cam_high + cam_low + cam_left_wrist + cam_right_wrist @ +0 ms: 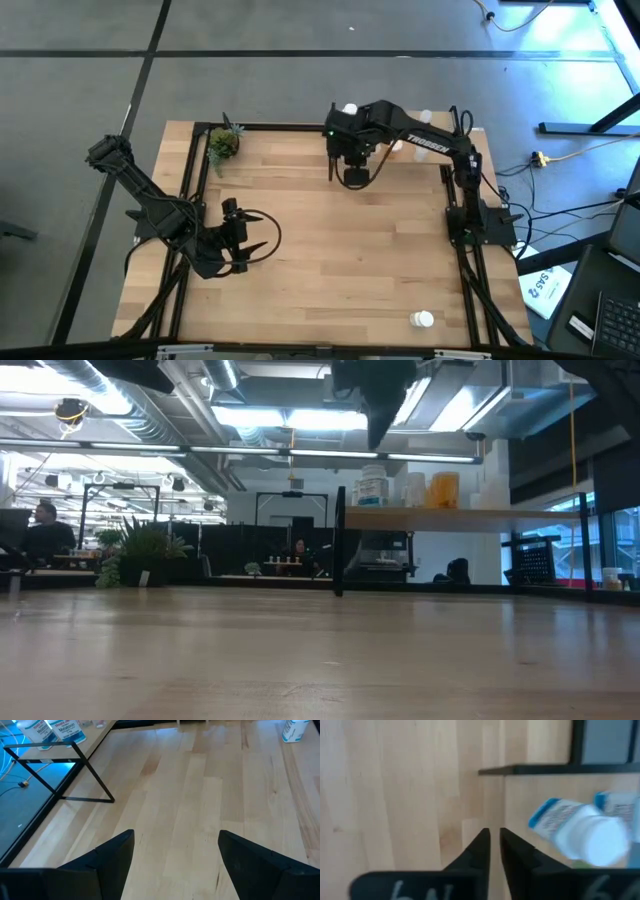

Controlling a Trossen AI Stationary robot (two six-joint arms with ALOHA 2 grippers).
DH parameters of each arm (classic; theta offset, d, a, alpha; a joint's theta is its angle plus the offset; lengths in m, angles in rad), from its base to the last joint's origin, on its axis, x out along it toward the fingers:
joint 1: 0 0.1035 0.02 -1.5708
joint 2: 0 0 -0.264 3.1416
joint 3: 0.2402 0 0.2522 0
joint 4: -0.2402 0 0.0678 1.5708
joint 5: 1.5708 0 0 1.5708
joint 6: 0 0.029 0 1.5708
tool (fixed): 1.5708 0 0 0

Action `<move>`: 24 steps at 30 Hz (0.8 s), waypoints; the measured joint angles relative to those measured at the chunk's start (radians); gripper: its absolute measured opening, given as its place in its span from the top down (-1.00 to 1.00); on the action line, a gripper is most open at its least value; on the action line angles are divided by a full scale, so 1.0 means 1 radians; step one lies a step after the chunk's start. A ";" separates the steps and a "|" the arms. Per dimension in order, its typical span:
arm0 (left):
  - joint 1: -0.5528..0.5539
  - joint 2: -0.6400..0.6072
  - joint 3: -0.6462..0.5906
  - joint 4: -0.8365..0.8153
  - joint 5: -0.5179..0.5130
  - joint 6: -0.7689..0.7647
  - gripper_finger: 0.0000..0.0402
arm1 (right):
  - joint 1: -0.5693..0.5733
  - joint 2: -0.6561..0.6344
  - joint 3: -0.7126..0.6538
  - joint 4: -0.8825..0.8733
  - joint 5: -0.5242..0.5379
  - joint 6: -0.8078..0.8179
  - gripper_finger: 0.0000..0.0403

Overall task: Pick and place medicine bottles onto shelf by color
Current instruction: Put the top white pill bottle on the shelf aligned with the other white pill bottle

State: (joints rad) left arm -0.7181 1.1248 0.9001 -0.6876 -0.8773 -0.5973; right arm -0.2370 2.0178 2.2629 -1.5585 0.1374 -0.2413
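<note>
Placement at the shelf point(470, 517) looks finished: right gripper point(494, 845) hangs beside it, fingers nearly together, empty. Next it must fetch the lone white bottle point(424, 320); left gripper point(175, 855) waits wide open, holding nothing.

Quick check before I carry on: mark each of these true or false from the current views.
1. The right tool holds a bottle. False: its jaws are nearly together with nothing between them.
2. The left tool is open over bare tabletop. True.
3. One white bottle stands alone near the table's front edge. True.
4. The potted plant is on the shelf. False: it sits at the table's far left corner.
</note>
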 joint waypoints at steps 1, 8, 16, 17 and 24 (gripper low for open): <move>0.000 0.000 0.000 0.000 0.000 0.002 -0.41 | 0.001 0.000 -0.021 0.000 -0.002 0.005 0.80; 0.000 0.000 0.000 0.000 0.000 0.005 -0.41 | -0.006 0.000 -0.159 0.087 0.087 0.032 0.96; 0.000 0.000 0.000 -0.001 0.000 0.005 -0.41 | -0.024 0.000 -0.254 0.097 0.149 0.055 0.98; 0.000 0.000 0.000 -0.001 0.000 0.005 -0.41 | -0.025 0.000 -0.260 0.101 0.166 0.055 0.97; 0.000 0.000 0.000 -0.001 0.000 0.005 -0.41 | -0.028 0.001 -0.271 0.106 0.238 0.053 0.98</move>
State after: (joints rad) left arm -0.7181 1.1244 0.9001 -0.6884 -0.8772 -0.5926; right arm -0.2646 2.0190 1.9923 -1.4523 0.3749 -0.1883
